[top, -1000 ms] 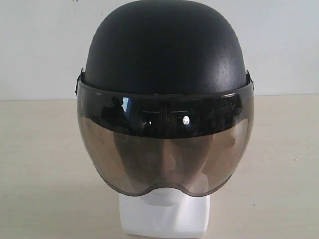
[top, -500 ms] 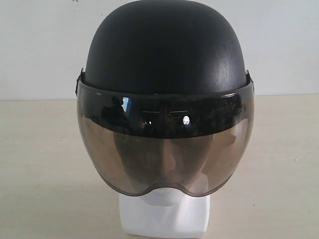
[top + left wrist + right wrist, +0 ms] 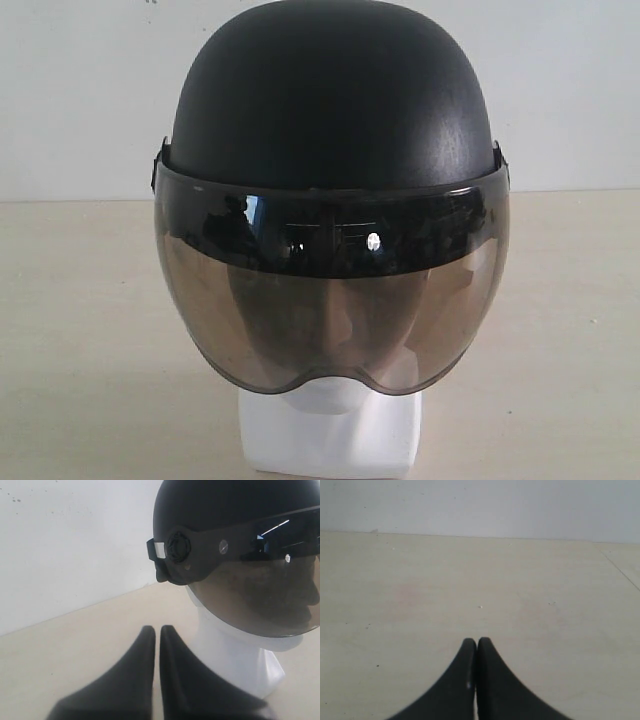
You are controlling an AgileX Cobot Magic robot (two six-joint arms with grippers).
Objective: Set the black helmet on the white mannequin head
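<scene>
- My left pincer (image 3: pixel 157 630) and right pincer (image 3: pixel 476 641) are both clenched, holding nothing.
- The matte black smoky-visored helmet (image 3: pixel 330 100) sits on the glossy white mannequin head (image 3: pixel 330 440), bare at the helmet's six o'clock.

The black helmet (image 3: pixel 330 90) has a matt shell with a fine pebbled grain and only a dull sheen at 2 o'clock on the dome. Its visor (image 3: pixel 330 330) is smooth, glossy, smoke-tinted clear plastic, darker along the upper band and showing sharp reflections. The side pivot (image 3: pixel 178 547) looks like ribbed black plastic. The white mannequin head (image 3: pixel 330 440) is smooth with a soft gloss. The table (image 3: pixel 80 330) is pale, matt and faintly grained, with tiny specks. The wall (image 3: pixel 80 90) is flat white. The left gripper (image 3: pixel 157 630) and right gripper (image 3: pixel 476 641) look smooth, matt black.
</scene>
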